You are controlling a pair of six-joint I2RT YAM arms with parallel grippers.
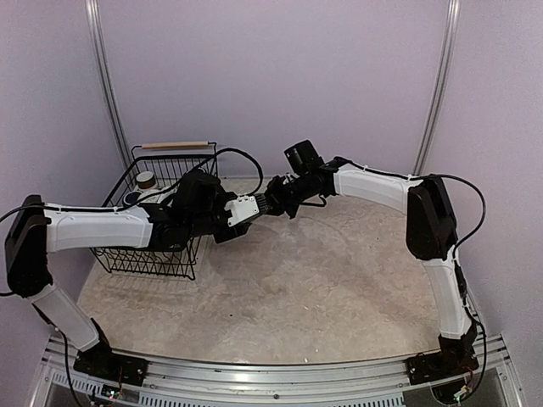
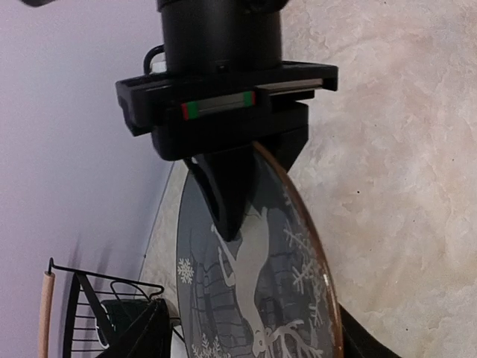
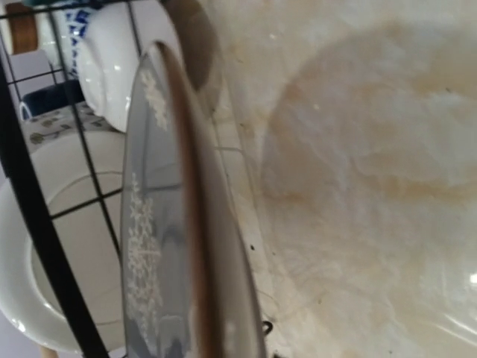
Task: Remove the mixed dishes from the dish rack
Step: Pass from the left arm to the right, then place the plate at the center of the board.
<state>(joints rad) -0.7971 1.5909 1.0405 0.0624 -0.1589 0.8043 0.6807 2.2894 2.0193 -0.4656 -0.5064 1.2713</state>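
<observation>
Plate (image 2: 257,298), rim pinched by right gripper (image 2: 237,218)

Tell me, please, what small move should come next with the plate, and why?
Probably let the left tool release and back away from the reindeer plate. The right tool is shut on its rim, holding it over the table, outside the dish rack.

Soft, even light from above, violet cast on the wall (image 1: 271,76); faint shadows on the table (image 1: 280,288). Right wrist view: plate (image 3: 186,224) smeared, out of focus, tabletop glaring pale.
</observation>
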